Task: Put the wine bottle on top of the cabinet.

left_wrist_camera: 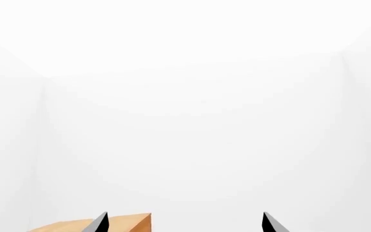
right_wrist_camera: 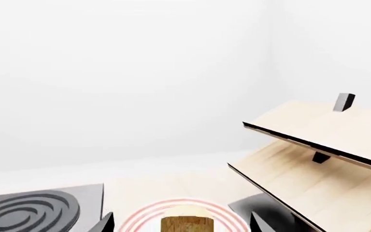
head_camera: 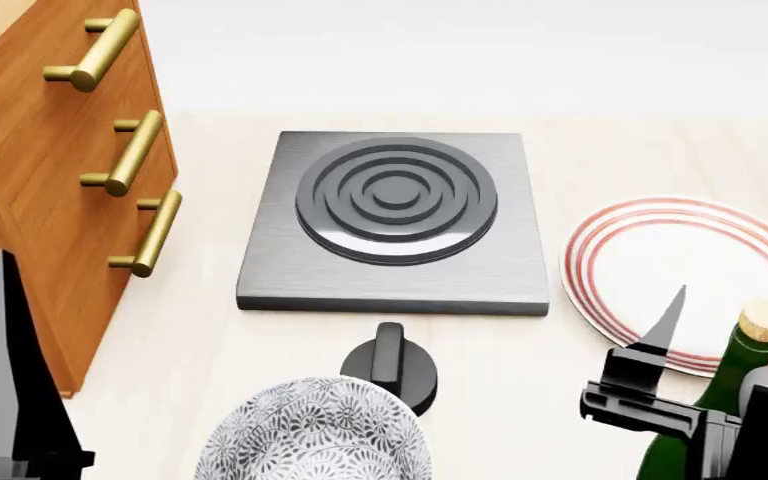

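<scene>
Upright green wine bottle (head_camera: 720, 395), corked, cabinet (head_camera: 37, 170) far left

- I see the wine bottle (head_camera: 731, 385), dark green with a tan cork on top.
- The cabinet (head_camera: 37, 180) is reddish-brown wood with yellow brass handles (head_camera: 133, 152).
- The burner plate (head_camera: 398, 220) is grey, with dark rings in circles.
- The plate (head_camera: 651, 270) is white with red rings.
- The bowl (head_camera: 315, 435) is grey and white with a flowery pattern.
- My right gripper (head_camera: 684, 395) is black.
- The rack (right_wrist_camera: 321, 154) is pale wood with dark edges.
- The table (head_camera: 211, 340) is cream.
</scene>
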